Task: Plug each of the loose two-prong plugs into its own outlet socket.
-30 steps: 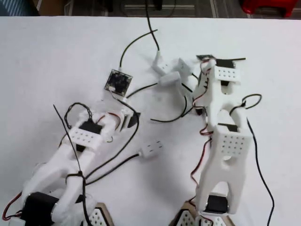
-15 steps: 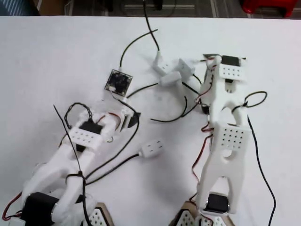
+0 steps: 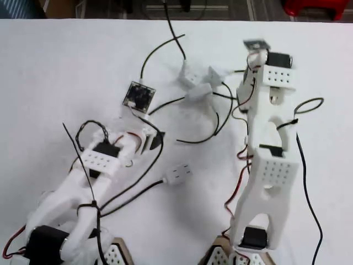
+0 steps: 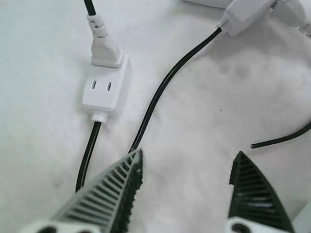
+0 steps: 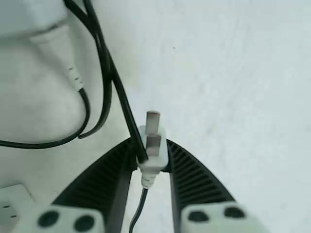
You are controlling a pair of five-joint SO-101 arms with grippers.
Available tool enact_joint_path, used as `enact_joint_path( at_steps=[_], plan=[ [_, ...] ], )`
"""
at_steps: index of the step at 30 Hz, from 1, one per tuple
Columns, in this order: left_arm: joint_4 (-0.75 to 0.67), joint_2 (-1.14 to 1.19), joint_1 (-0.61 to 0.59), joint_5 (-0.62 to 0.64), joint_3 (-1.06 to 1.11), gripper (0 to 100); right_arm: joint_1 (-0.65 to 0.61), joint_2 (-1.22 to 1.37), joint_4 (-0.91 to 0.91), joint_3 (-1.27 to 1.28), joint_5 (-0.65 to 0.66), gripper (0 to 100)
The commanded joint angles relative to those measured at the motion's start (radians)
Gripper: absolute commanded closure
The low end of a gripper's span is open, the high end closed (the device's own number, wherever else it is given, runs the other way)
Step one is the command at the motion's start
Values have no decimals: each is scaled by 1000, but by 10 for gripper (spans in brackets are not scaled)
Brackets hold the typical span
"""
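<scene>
Because a plug (image 5: 154,156) is already in hand, this entry covers its insertion.

**Right tool** (image 5: 150,146): shut on the plug's white body. Both flat prongs stick out past the fingertips. The plug's own cord trails back between the jaws, and a second black cord (image 5: 104,73) lies against one jaw. In the high view this tool sits at the far side of the tabletop (image 3: 66,66), just beside the cluster of white sockets (image 3: 198,91).

**Left tool** (image 4: 187,167): jaws spread wide, holding nothing, low over the tabletop.

**Open socket** (image 4: 104,90): white, lying ahead of the left tool, with two free slots facing up. A seated plug (image 4: 103,48) already fills its far end. A black lead (image 4: 155,97) runs past it toward the left tool.

**Lone socket** (image 3: 177,174): lies between the two arms, well apart from the right tool.

**Circuit board** (image 3: 138,95): small and dark, near the cluster, not part of the job.

**Handling notes (judgement):**
- Choose a socket with free slots. The cluster is the nearer candidate.
- Turn the wrist until the two prongs line up with the slot pair before closing in.
- Push straight along the prongs. A tilted push would probably jam them or bend them.
- The sockets look light and would likely slide away, so the left tool should clamp the socket body first.
- Hold the plug firmly so it does not slip back during the push.
- Keep the second cord clear of the prongs.
</scene>
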Motion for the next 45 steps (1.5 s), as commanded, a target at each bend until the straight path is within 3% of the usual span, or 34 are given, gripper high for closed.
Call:
enact_joint_path(
  at_steps=[1, 9, 16, 21, 32, 39, 45],
  plan=[
    [-18, -39, -5, 6, -3, 710, -90, -278, 8, 75, 11, 970],
    [-18, -39, -27, 6, -5, 710, -308, -713, 8, 288, 17, 971],
    [-18, -39, -25, 6, -5, 710, -369, -1112, -53, 476, 143, 971],
    [-18, -39, -25, 6, -5, 710, -311, -1342, -300, 778, 204, 971],
    [-18, -39, -25, 6, -5, 710, -206, -1819, -1118, 1625, 304, 967],
    [-26, -39, 19, 6, -6, 707, -205, -2100, -1374, 1967, 391, 967],
    [-60, -39, 99, 6, -48, 706, -205, -2347, -1475, 2185, 420, 968]
  ],
)
